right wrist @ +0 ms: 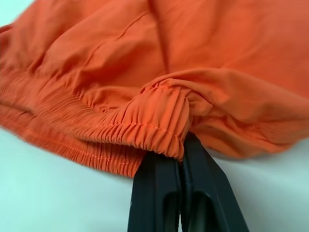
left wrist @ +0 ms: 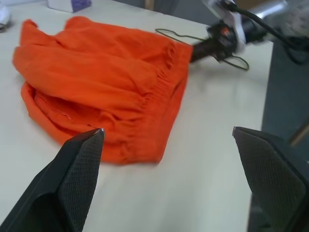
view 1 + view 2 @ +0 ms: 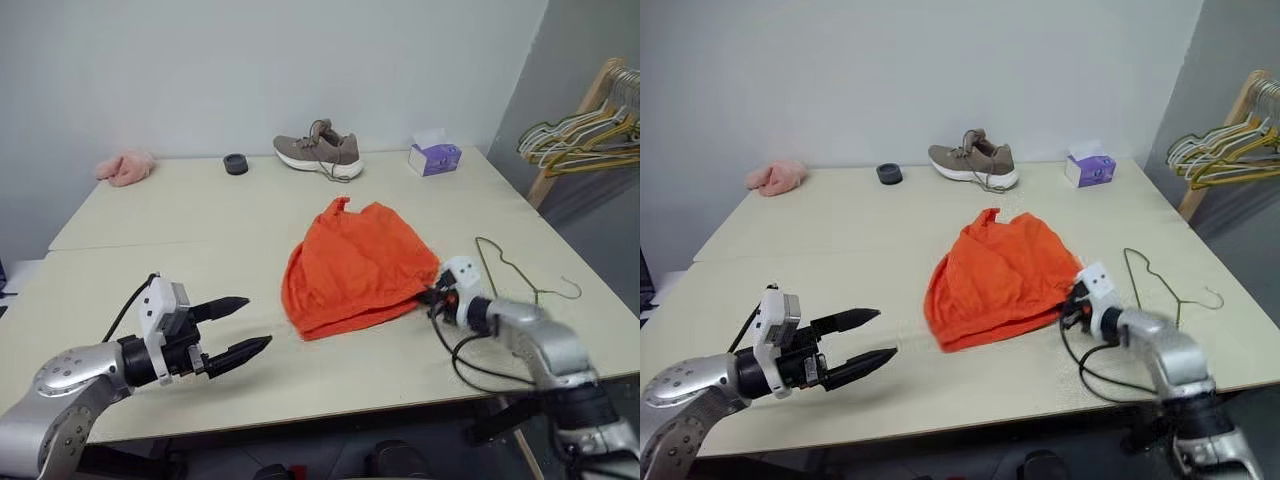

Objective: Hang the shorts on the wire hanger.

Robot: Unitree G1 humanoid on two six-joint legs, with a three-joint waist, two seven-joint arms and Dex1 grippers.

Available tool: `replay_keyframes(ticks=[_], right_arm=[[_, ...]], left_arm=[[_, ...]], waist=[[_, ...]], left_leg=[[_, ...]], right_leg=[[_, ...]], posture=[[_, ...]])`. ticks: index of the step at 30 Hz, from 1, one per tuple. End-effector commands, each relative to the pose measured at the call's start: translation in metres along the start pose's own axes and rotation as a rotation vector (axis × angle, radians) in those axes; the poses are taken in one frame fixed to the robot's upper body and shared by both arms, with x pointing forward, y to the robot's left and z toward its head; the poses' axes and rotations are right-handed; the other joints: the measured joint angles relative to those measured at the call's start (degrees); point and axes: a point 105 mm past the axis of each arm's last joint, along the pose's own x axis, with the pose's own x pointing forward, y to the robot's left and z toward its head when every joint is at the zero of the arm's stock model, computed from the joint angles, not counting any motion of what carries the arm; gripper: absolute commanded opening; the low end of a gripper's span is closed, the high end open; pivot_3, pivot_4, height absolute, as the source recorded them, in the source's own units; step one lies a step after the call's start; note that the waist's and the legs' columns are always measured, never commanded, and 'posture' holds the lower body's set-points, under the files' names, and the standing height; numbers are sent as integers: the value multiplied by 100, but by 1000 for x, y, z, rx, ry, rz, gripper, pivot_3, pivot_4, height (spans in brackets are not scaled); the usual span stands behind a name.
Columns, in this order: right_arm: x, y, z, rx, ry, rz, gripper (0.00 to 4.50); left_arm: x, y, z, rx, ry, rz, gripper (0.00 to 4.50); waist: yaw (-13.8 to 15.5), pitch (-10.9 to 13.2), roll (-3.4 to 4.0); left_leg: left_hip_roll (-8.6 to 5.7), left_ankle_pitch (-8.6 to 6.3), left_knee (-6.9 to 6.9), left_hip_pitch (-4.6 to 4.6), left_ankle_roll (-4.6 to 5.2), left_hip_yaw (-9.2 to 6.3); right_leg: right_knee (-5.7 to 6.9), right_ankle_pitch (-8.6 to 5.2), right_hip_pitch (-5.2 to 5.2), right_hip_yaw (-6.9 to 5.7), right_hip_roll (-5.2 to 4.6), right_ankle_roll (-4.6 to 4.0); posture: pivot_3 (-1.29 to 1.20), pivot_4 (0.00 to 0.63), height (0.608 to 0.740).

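Head views look down over table [image 3: 300,380]; wrist views sit close (both on shorts [image 2: 106,82]).

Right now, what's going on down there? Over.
Right gripper shut on shorts waistband. Left gripper open, off the cloth. Wire hanger flat beside the shorts. Right gripper between.

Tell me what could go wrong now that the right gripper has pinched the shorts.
1. The right gripper is shut on just a small fold of the waistband of the shorts; lifting may let it slip out.
2. The wire hanger lies right beside that arm, so a swing could knock it off the table.
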Motion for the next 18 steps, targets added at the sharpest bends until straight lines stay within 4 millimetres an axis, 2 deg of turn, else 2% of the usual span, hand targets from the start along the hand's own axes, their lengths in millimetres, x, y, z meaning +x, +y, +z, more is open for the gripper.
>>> replay_keyframes(ticks=[1,2,4,6,7,9,12,15,18], right_arm=[[-4,-39,24,-163,48,-10,29],[-4,-58,30,-231,89,-46,29],[-5,-74,39,-289,153,-41,29],[-3,-71,44,-303,177,37,29],[-3,-68,44,-332,193,76,251],[-4,-64,42,-403,222,127,721],[-10,-66,30,-551,289,149,1772],[-30,-68,13,-778,394,191,2810],[-48,-65,6,-907,440,242,3823]], left_arm=[[1,-5,14,39,-3,-20,4500],[4,-6,16,41,-2,-27,4500],[8,-7,20,43,-3,-33,4500],[11,-7,22,43,-5,-36,4500],[13,-8,23,43,-6,-38,4500],[15,-9,25,42,-7,-41,4500],[16,-11,26,39,-8,-44,4500],[14,-9,22,37,9,-30,4500],[9,-3,16,44,38,-5,4500]], waist=[[-10,2,4],[-38,4,6],[-114,17,15],[-142,19,18],[-146,18,16],[-152,17,15],[-147,19,18],[-124,23,24],[-135,29,33]], left_leg=[[0,0,0,3,0,0],[2,0,-1,2,0,-3],[3,0,0,2,1,-5],[2,0,-1,0,1,-8],[2,0,-2,-4,1,-14],[4,0,-2,-6,2,-21],[3,-2,-2,-13,1,-26],[0,-3,-2,-16,-1,-34],[-4,-3,-1,-13,-2,-29]], right_leg=[[1,0,1,1,0,0],[1,0,0,1,2,0],[2,1,-1,3,7,-3],[-2,1,1,3,7,-3],[-3,0,1,-1,7,-4],[-3,-1,1,-2,9,-5],[-2,4,-3,2,7,-13],[-4,3,-4,-1,1,-11],[-3,-6,-3,4,-4,3]], posture=[[-159,0,740],[-159,0,740],[-166,0,740],[-165,0,740],[-164,0,740],[-163,0,740],[-161,0,740],[-167,0,740],[-175,0,740]])
